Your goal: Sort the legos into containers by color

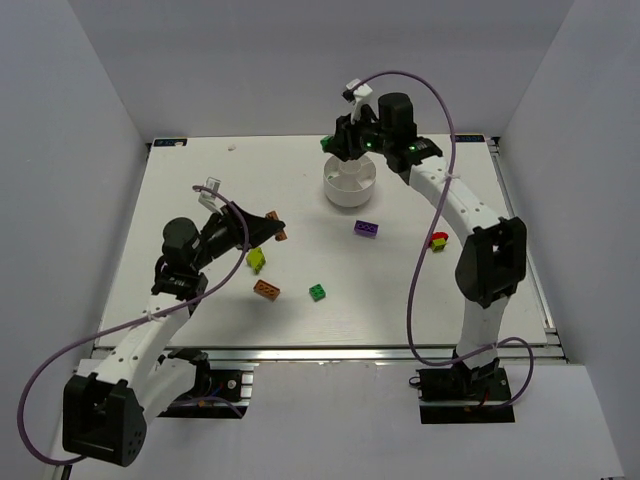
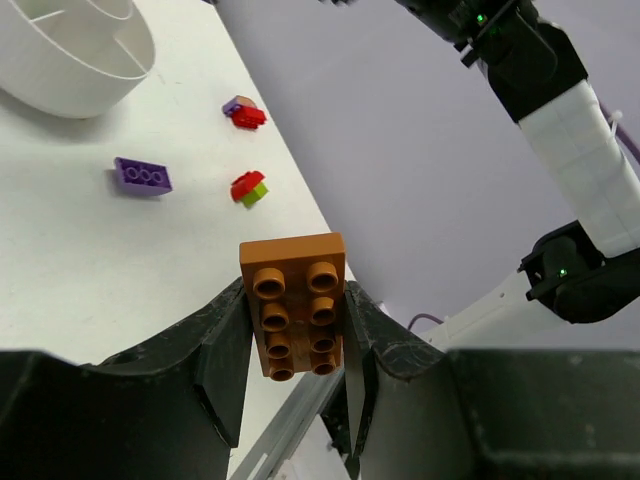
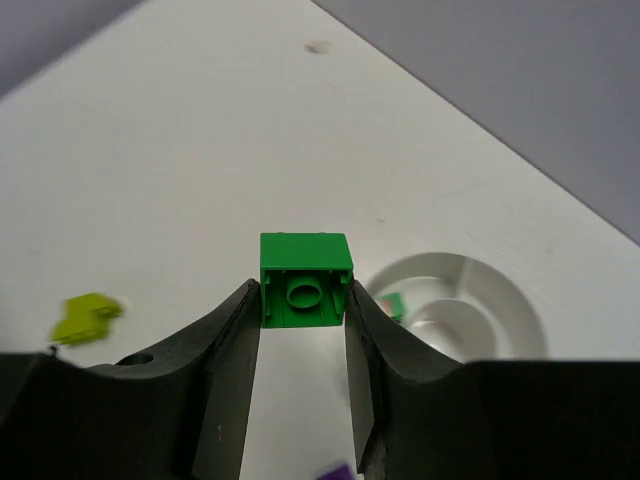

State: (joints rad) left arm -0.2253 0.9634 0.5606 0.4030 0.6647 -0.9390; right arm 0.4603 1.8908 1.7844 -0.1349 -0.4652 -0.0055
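The left claw (image 1: 274, 227) pinches an orange brick (image 2: 295, 318) by its long sides, with a purple brick (image 2: 142, 177) lying beyond its tips. The right claw (image 3: 303, 305) grips a green brick (image 3: 305, 268) - the white dish (image 3: 522, 300) sits just past it, to the right.

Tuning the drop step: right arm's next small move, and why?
Probably nudge the right gripper, shut on the green brick, toward the white dish: in the wrist view the dish lies beside the brick, not under it, and a green piece sits in one wedge.
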